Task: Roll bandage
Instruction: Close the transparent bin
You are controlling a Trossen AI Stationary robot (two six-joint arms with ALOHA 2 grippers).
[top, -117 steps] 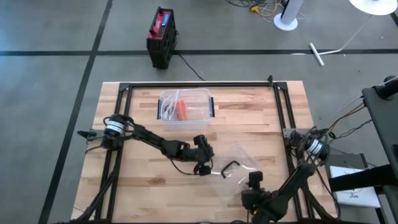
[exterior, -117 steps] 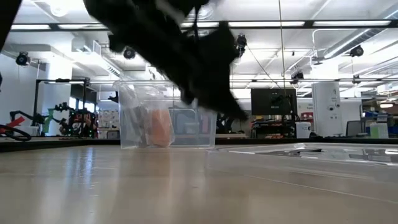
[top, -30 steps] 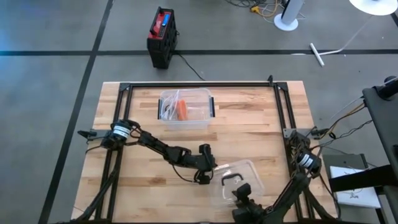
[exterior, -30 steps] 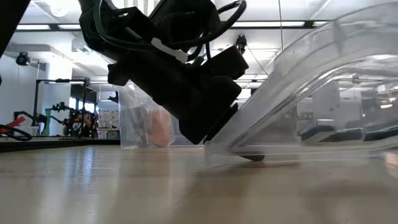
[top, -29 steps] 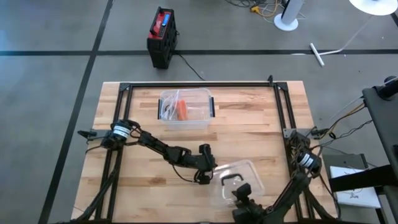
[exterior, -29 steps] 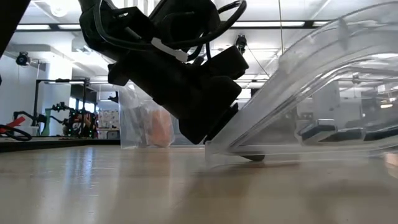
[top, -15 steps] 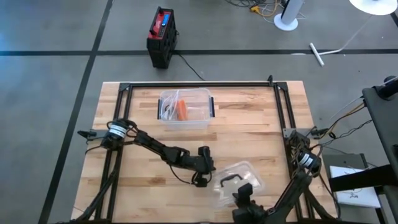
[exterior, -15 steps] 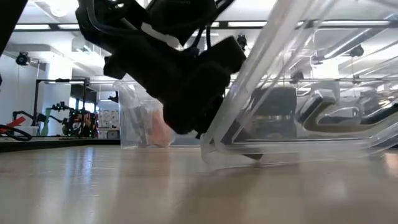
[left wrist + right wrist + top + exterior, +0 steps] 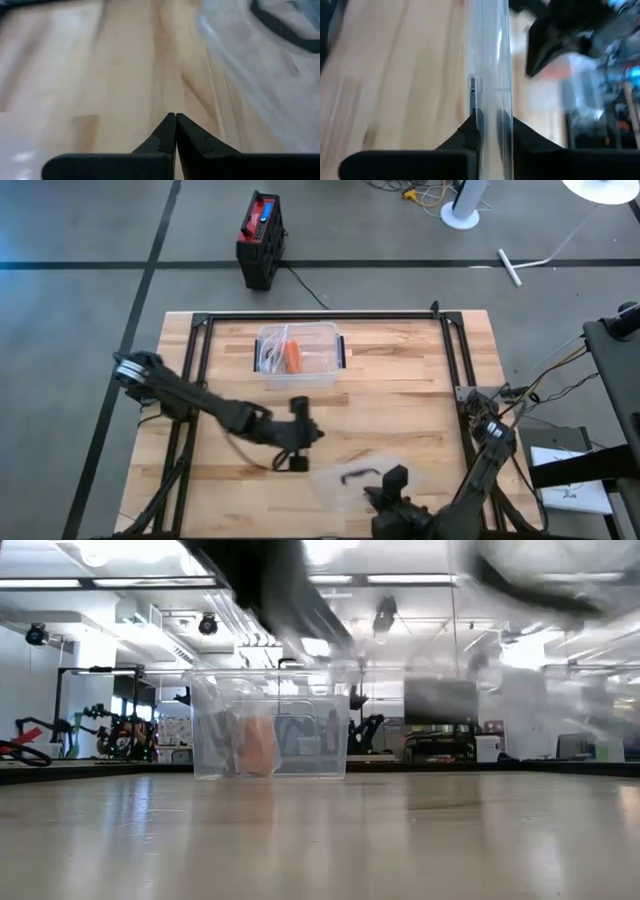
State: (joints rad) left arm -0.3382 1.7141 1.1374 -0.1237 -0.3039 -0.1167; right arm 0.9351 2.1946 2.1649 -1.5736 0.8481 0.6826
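Note:
A clear plastic lid [image 9: 345,483] with a black handle [image 9: 357,476] hangs over the near middle of the table. My right gripper [image 9: 390,480] is shut on its right edge. The lid shows as a blur high in the low view [image 9: 540,595]. My left gripper [image 9: 292,460] is shut, holds nothing and stands left of the lid. A clear box [image 9: 297,355] stands on its base at the far middle. It holds an orange thing [image 9: 293,357] that may be the bandage. My right gripper pinches the lid's rim [image 9: 491,112] between its two fingers, at the lid's right end. The fingers come from the table's near right side, slanting down. In the right wrist view the lid runs edge-on away from the fingers. It is lifted clear of the table.
A black frame [image 9: 320,317] runs along the table's far and side edges. Bare wood lies between the box and the lid [image 9: 400,400]. The left arm [image 9: 200,400] reaches across the table's left half.
The lid, which leaned with one edge on the table, has come up clear of it with my right gripper and shifted toward the table's left edge. My left gripper has left the lid's left edge and gone up and toward the table's left edge.

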